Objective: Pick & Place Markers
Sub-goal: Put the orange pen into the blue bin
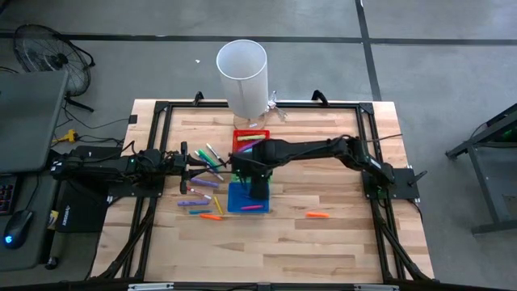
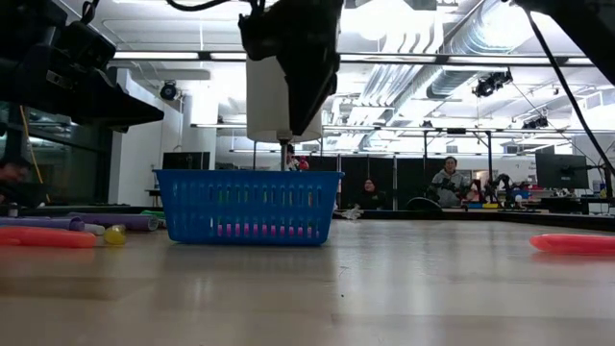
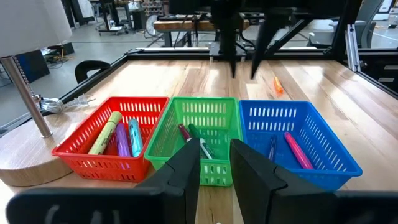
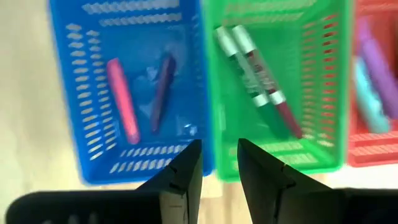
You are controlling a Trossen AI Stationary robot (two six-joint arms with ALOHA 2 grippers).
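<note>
Three bins stand in a row mid-table: blue (image 4: 68, 81), green (image 4: 323, 93) and red (image 4: 373, 152). A pink marker (image 4: 122, 99) and a dark purple one (image 4: 161, 93) lie in the blue bin. Two more markers (image 4: 255, 74) lie in the green bin, and others (image 4: 376, 68) in the red. My right gripper (image 4: 219, 165) hangs open above the bins, pointing down over the wall between blue and green, with nothing between its fingers. Several loose markers (image 1: 206, 174) lie left of the bins, and an orange one (image 1: 317, 215) lies to the right. My left gripper (image 3: 214, 162) waits open at the table's left.
A tall white cylinder on a stand (image 1: 242, 73) stands at the table's far edge behind the red bin. A black frame (image 1: 161, 109) runs round the tabletop. Bare wood (image 1: 323, 242) lies near and to the right of the bins. People sit in the room beyond.
</note>
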